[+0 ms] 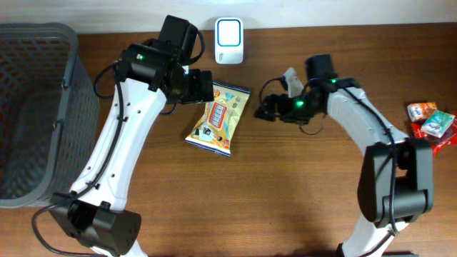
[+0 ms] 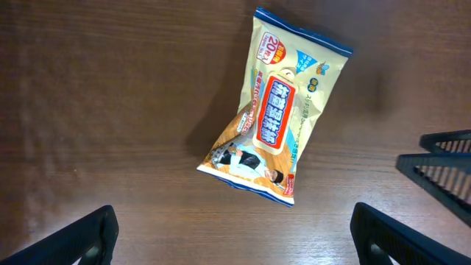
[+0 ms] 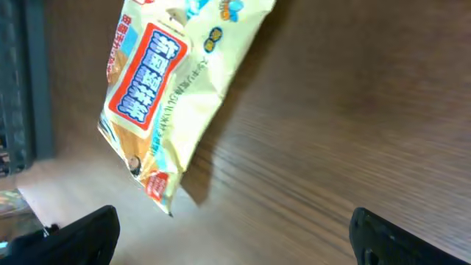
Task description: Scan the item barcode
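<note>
Pkt (image 1: 216, 118) on table (image 1: 300, 200); L gripper (image 1: 206, 86), R gripper (image 1: 268, 108) spread

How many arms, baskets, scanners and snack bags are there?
Arms: 2, left and right
Baskets: 1
Scanners: 1
Snack bags: 1
Total: 5

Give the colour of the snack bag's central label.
Red border with blue characters inside; the snack bag shows best in the left wrist view.
</note>
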You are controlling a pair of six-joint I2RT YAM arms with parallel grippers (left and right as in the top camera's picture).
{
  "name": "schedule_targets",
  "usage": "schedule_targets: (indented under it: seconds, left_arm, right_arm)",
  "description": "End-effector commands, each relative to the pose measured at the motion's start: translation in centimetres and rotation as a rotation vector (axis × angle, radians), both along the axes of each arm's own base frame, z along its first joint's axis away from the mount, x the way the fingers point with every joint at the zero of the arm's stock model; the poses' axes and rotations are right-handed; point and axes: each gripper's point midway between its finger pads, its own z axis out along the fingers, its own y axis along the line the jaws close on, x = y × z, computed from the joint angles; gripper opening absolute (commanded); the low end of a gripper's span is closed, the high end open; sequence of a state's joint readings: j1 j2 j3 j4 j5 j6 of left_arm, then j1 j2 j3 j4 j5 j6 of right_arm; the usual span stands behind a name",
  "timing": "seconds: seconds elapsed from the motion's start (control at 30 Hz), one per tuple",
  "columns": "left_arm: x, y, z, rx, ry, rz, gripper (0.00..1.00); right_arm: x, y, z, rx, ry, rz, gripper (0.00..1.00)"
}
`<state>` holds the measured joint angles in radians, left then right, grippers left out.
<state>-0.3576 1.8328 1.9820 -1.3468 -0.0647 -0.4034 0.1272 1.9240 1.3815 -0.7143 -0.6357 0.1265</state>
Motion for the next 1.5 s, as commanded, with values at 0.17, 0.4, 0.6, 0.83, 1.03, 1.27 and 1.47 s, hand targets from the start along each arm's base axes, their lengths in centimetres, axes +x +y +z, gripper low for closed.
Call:
schedule_targets:
  seconds: [0.17,0.4,0.6,0.83,1.03,1.27,1.47]
  left_arm:
    - [0.1,0.1,-0.2,0.011,0.004,-0.011,0.99]
    - [1.3,-2.3,0.2,-0.093,-0.038,-0.053,0.99]
    - [-1.6,-4.1,-6.5,-0.018,0.167,-0.110,0.99]
    - [-6.0,-5.4,-11.2,0.016,0.330,-0.099,0.99]
    - [-0.5,-0.1,-13.5,0.266,0.085,0.055,0.99]
    - [4.2,-5.7,-17.9,0.091,0.014,-0.198,0.99]
    - [5.7,-3.4,-20.7,0.230,-0.002,-0.142,0.97]
  right_arm:
    - [4.5,-15.1,1.1,-0.018,-0.011,-0.422,0.99]
    - [1.4,-21.5,-0.1,-0.010,0.118,-0.586,0.99]
    - [1.5,-21.5,0.0,-0.010,0.115,-0.586,0.99]
    - [1.5,-21.5,0.0,-0.009,0.115,-0.586,0.99]
    - [1.5,-21.5,0.0,-0.010,0.115,-0.586,0.99]
    - [1.5,-21.5,0.0,-0.010,0.115,-0.586,0.99]
    - [1.5,-21.5,0.0,-0.010,0.115,-0.586,0.99]
